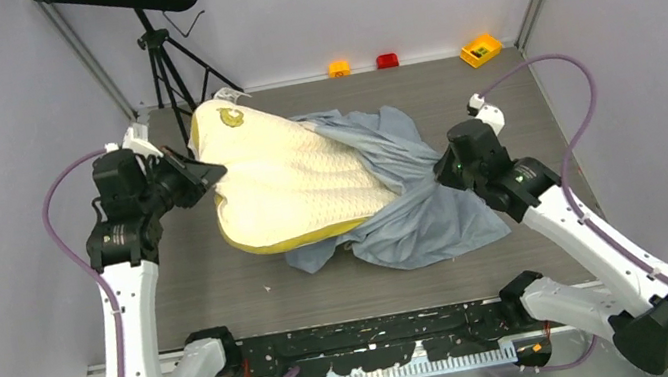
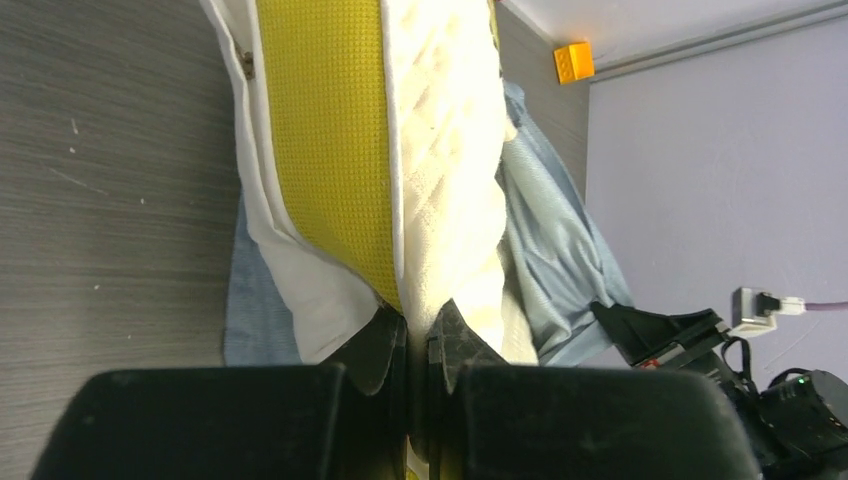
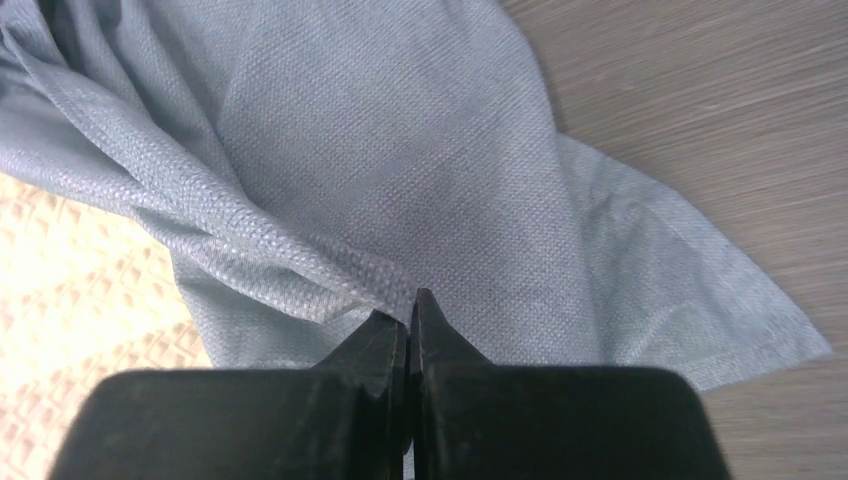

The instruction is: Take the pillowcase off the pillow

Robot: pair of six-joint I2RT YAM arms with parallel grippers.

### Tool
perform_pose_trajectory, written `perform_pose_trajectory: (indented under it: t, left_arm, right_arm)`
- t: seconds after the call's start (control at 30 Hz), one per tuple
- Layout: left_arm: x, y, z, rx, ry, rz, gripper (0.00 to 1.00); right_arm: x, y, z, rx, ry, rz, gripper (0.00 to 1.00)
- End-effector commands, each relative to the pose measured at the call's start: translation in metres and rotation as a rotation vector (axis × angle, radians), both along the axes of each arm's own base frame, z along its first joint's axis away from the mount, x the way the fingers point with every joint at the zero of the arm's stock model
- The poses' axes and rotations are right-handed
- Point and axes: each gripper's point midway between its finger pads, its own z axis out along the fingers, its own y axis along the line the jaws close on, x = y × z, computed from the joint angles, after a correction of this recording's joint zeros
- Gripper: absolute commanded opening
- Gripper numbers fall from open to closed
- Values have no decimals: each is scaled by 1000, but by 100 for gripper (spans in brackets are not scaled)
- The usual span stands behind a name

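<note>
Two arms rise from bases at the near edge of the surface. The left arm stands along the left edge, wrist bent toward the right. The left gripper (image 1: 209, 174) is clamped on the rim of the pillow (image 1: 293, 180). The right arm leans in from the near right corner, and the right gripper (image 1: 438, 170) pinches a fold of the pillowcase (image 1: 422, 225).

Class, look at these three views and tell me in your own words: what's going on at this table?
Two robot arms are working a pillowcase off a pillow. The left arm has its jaws shut on the cream pillow's yellow-banded edge. The right arm has its jaws shut on a fold of the grey-blue pillowcase. Most of the pillow is bare; its right end sits under the bunched case on the table.
</note>
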Motion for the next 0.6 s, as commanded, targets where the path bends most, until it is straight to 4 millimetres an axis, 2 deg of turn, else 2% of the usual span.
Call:
perform_pose_trajectory:
  t: [0.0, 0.2, 0.3, 0.37, 0.4, 0.5, 0.53, 0.57]
  left_arm:
    - [15, 12, 6, 50, -65, 39, 0]
    - [11, 10, -33, 71, 51, -3, 0]
    - [4, 7, -57, 68, 115, -24, 0]
    - [1, 2, -68, 50, 137, -53, 0]
    - [0, -1, -73, 42, 144, -67, 0]
    - [-5, -11, -84, 32, 160, -114, 0]
    - [-6, -15, -88, 38, 164, -134, 0]
    - [-8, -19, -91, 45, 165, -152, 0]
  right_arm:
    - [-5, -67, 28, -241, -71, -166, 0]
    - [-9, -95, 58, -338, -146, -244, 0]
    - [-10, -94, 59, -337, -148, -231, 0]
    - [-8, -82, 54, -313, -141, -163, 6]
    - [-8, -73, 51, -295, -135, -114, 13]
    - [-9, -56, 46, -258, -122, -15, 63]
    - [-9, -53, 46, -251, -122, 0, 73]
    - [-9, -52, 47, -248, -125, 10, 79]
